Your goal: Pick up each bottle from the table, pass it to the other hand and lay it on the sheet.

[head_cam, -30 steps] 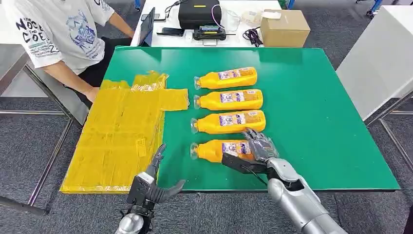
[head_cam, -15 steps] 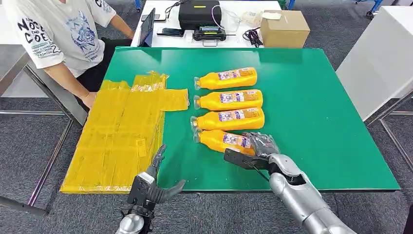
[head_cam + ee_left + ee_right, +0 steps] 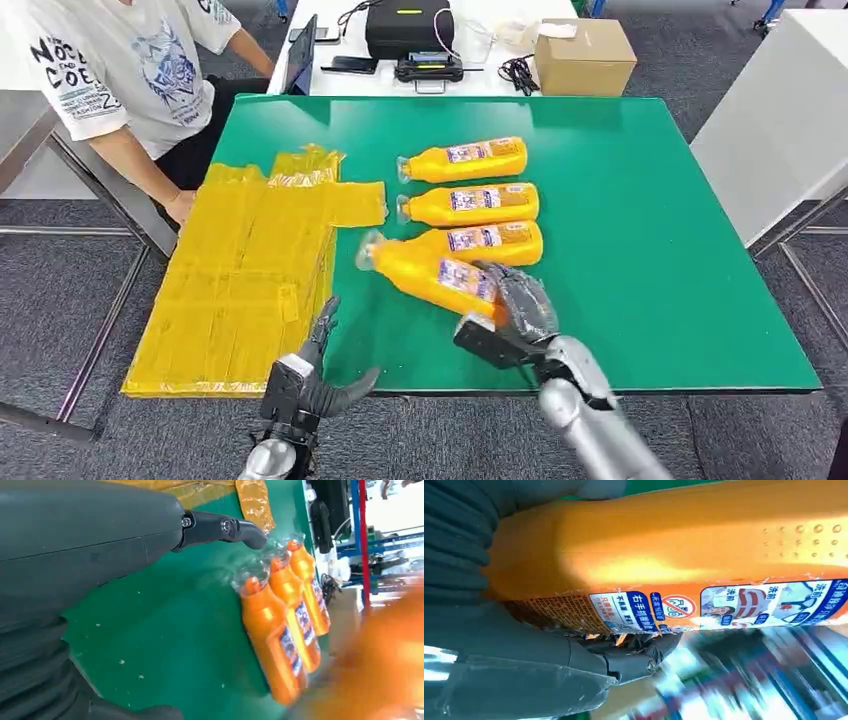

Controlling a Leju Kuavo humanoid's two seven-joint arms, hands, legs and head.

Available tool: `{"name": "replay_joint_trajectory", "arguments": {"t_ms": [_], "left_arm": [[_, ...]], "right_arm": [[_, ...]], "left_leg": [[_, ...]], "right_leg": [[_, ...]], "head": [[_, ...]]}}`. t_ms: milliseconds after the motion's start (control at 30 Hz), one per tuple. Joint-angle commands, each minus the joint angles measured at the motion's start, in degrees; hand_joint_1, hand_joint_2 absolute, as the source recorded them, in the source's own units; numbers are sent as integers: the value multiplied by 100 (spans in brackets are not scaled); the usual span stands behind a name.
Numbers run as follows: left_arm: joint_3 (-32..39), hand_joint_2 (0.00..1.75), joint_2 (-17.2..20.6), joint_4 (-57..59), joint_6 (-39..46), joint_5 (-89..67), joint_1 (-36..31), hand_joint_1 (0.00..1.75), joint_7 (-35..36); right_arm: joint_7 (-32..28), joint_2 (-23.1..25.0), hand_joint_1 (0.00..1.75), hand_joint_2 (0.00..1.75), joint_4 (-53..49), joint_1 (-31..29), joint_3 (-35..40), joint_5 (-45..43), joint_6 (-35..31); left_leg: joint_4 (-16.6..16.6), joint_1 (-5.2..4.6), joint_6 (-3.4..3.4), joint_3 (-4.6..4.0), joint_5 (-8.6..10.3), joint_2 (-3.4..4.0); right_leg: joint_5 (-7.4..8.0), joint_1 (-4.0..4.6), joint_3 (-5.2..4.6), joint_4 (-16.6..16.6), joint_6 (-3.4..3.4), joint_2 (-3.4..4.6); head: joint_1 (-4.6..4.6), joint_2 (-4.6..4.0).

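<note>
My right hand (image 3: 515, 312) grips an orange bottle (image 3: 425, 271) by its base and holds it off the green table (image 3: 640, 250), cap pointing toward the yellow sheet (image 3: 240, 280). In the right wrist view the bottle (image 3: 674, 570) lies against my palm with its label showing. Three more orange bottles lie in a row on the table: far (image 3: 462, 160), middle (image 3: 468, 204) and near (image 3: 495, 241), and the same row of bottles (image 3: 285, 615) appears in the left wrist view. My left hand (image 3: 305, 385) hangs open at the table's front edge, beside the sheet, holding nothing.
A person in a white T-shirt (image 3: 120, 70) sits at the far left with a hand (image 3: 182, 206) near the sheet's edge. Behind the green table stand a cardboard box (image 3: 583, 58), a black case (image 3: 408, 30) and cables. A white table (image 3: 780, 120) stands at the right.
My right hand has closed on the nearest bottle, lifted it off the table and swung it left toward the sheet, tilting it. The left hand has stayed put.
</note>
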Motion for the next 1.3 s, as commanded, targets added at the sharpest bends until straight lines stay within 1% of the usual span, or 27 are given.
{"name": "replay_joint_trajectory", "arguments": {"t_ms": [33,67,100,167,233,267,300,400,433,467,500,567,600,700,733,800,900,933,967,1067,1167,1200,1300], "left_arm": [[-146,175,51,-42,-17,53,-69,0,13],[-146,175,51,-42,-17,53,-69,0,13],[-175,175,71,-96,-37,121,-52,0,10],[-254,175,101,-278,-59,238,-10,0,15],[-301,175,116,-402,-89,319,23,0,43],[-341,175,135,-486,-40,318,49,0,42],[-385,175,139,-580,110,220,90,0,27],[-482,175,160,-807,-23,401,204,0,109],[-548,175,193,-875,-122,483,225,0,131],[-577,175,205,-924,-182,547,233,0,147],[-627,175,235,-1003,-487,822,251,0,236],[-724,175,287,-1095,-731,996,258,0,274],[-771,175,308,-1134,-911,1138,253,0,327],[-852,175,327,-1186,-1166,1324,216,0,389],[-869,175,322,-1198,-1179,1337,191,0,397],[-888,175,310,-1200,-1212,1369,174,0,418],[-914,175,303,-1139,-1210,1368,162,0,425],[-919,175,297,-1108,-1212,1365,150,0,441],[-930,175,295,-1047,-1218,1350,126,0,460],[-939,175,292,-1021,-1226,1343,108,0,456],[-937,175,290,-1013,-1226,1342,104,0,456],[-929,175,272,-975,-1223,1340,87,0,456],[-931,175,246,-888,-1201,1324,68,0,508]], "right_arm": [[-100,452,175,175,-783,294,-526,-74,-124],[-100,452,175,175,-783,294,-526,-74,-124],[-492,590,175,175,-814,356,-720,-140,-472],[-825,819,175,175,-1151,532,-926,-427,-698],[-927,896,175,175,-1330,639,-973,-501,-776],[-983,961,175,175,-1425,706,-1049,-929,-558],[-972,1014,175,175,-1434,760,-1126,-816,-726],[-1063,1082,175,175,-1316,831,-1264,-686,-945],[-1169,1099,175,175,-1237,843,-1313,-530,-1109],[-1143,1089,175,175,-1117,843,-1318,-543,-1067],[-1183,1129,175,175,-928,845,-1389,-616,-1016],[-1321,1195,175,175,-553,849,-1420,-693,-939],[-1410,1229,175,175,-272,844,-1380,-651,-889],[-1619,1393,175,175,259,823,-1210,-624,-796],[-1671,1498,175,175,447,797,-1148,-712,-720],[-1702,1600,175,175,661,766,-985,-701,-666],[-1708,1651,175,175,922,673,-718,-588,-676],[-1648,1628,175,175,1020,630,-602,-415,-723],[-1505,1626,175,175,1210,562,-447,32,-1148],[-1520,1644,175,175,1308,533,-429,37,-1207],[-1523,1633,175,175,1339,512,-421,29,-1202],[-1488,1612,175,175,1512,434,-243,283,-1272],[-1468,1748,175,175,1720,377,-80,275,-1206]], "left_leg": [[1,3,-5,4,-4,4],[3,7,-8,13,-8,9],[1,1,-4,4,-3,4],[1,-1,-6,-1,-2,8],[4,-2,-11,4,-8,12],[0,-9,-7,-4,-1,1],[4,-4,-13,3,-7,2],[0,-5,-9,4,-5,3],[0,0,-14,15,-11,6],[0,-3,-12,10,-8,3],[-3,-5,-8,8,-5,4],[-4,-4,-8,9,-4,9],[-5,1,-13,22,-8,12],[-7,1,-11,20,-6,15],[-10,6,-15,29,-7,22],[-7,-3,-9,12,-4,15],[-7,4,-15,22,-9,24],[-7,1,-12,17,-7,22],[-7,-1,-9,13,-5,18],[-8,5,-13,23,-9,22],[-6,0,-9,14,-5,17],[-5,5,-13,21,-8,20],[-7,2,-11,16,-5,19]], "right_leg": [[-2,3,6,-2,-7,2],[-4,7,16,-2,-12,5],[-2,0,8,-1,-8,1],[-1,-3,2,0,-9,5],[-4,-2,7,2,-14,6],[-1,-8,0,1,-8,-1],[-7,-3,7,3,-15,-2],[-3,-5,7,-2,-10,1],[-8,1,18,-3,-17,2],[-6,-2,13,-3,-13,0],[-2,-4,11,-6,-10,2],[-1,-3,11,-7,-9,5],[-3,2,24,-10,-15,7],[1,2,22,-13,-13,12],[2,7,30,-19,-19,16],[1,-2,13,-9,-11,12],[0,5,21,-10,-19,19],[1,1,15,-9,-14,18],[1,-1,13,-9,-10,15],[-1,5,23,-12,-16,18],[0,0,15,-8,-11,14],[-1,5,22,-9,-16,16],[2,2,17,-10,-14,16]], "head": [[0,0],[0,0],[4,0],[2,0],[2,0],[2,0],[2,0],[2,0],[2,0],[2,0],[2,0],[0,0],[0,0],[2,0],[2,0],[2,0],[2,0],[2,0],[2,0],[2,0],[4,0],[2,0],[4,0]]}}
